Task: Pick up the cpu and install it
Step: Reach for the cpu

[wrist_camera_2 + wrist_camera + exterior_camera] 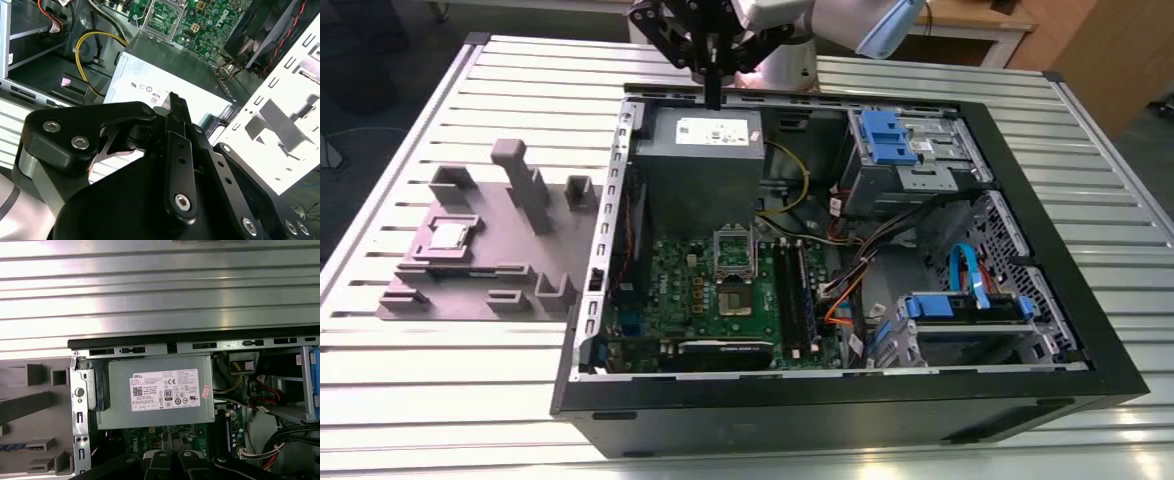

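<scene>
Slatted surface point(400, 390): pincer point(716, 101) clenched, empty, above grey PSU box point(700, 170); cpu point(450, 235) sits apart in jig point(534, 268) nr surface edge, open to grasp.

Metal, plastic and paper on the bench
Table point(427, 380) of ribbed, bright brushed metal; computer case point(854, 415) matt black outside, bare dull steel within; power supply point(700, 190) smooth grey metal with a white paper label point(165, 391); fixture point(520, 260) matt grey plastic; cpu point(450, 235) silvery, faintly glossy; gripper point(175, 102) matt black.
</scene>
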